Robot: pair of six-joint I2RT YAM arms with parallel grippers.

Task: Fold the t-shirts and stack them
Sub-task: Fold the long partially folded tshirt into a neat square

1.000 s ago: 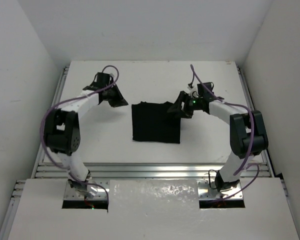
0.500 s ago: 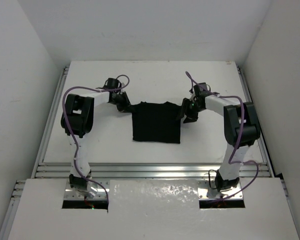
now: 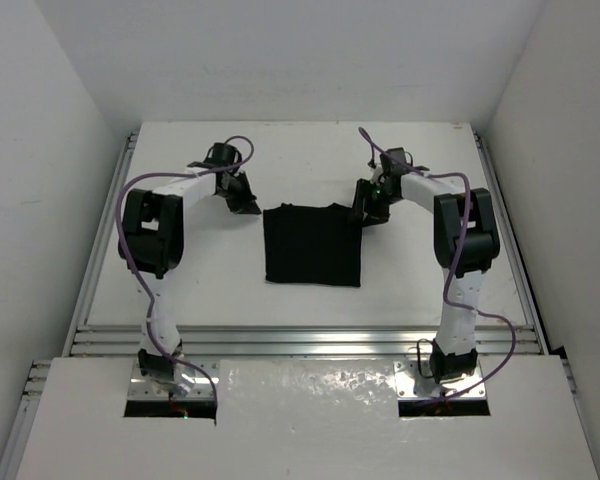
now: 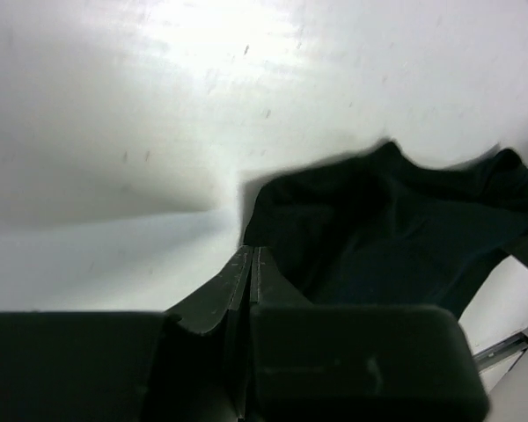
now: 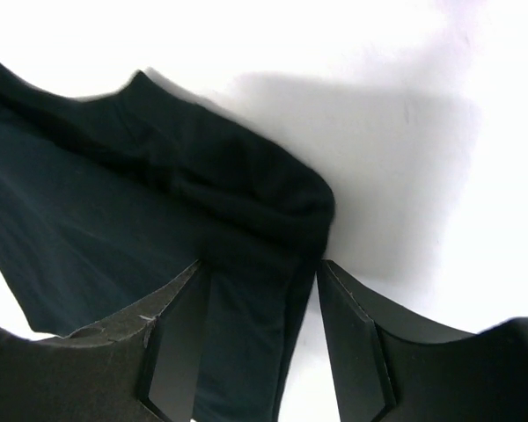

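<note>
We are finding one shirt (image 3: pixel 311 245) lying folded square mid-desk (image 3: pixel 180 280), toward the near edge; stacking is pending. The right gripper (image 3: pixel 366 214) is straddling its far-right corner, jaws apart. The left gripper (image 3: pixel 248 205) is hovering beside the far-left corner, jaws closed and empty.

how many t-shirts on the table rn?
1: a black t-shirt, folded, in the middle of the table. Another hidden under it can't be ruled out.

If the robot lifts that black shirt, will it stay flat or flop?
Probably floppy: the folded black cloth t-shirt shows soft rumpled folds at its corner. Lifted by one corner, it would likely droop and unfold. Pushed, it may bunch rather than slide.
</note>
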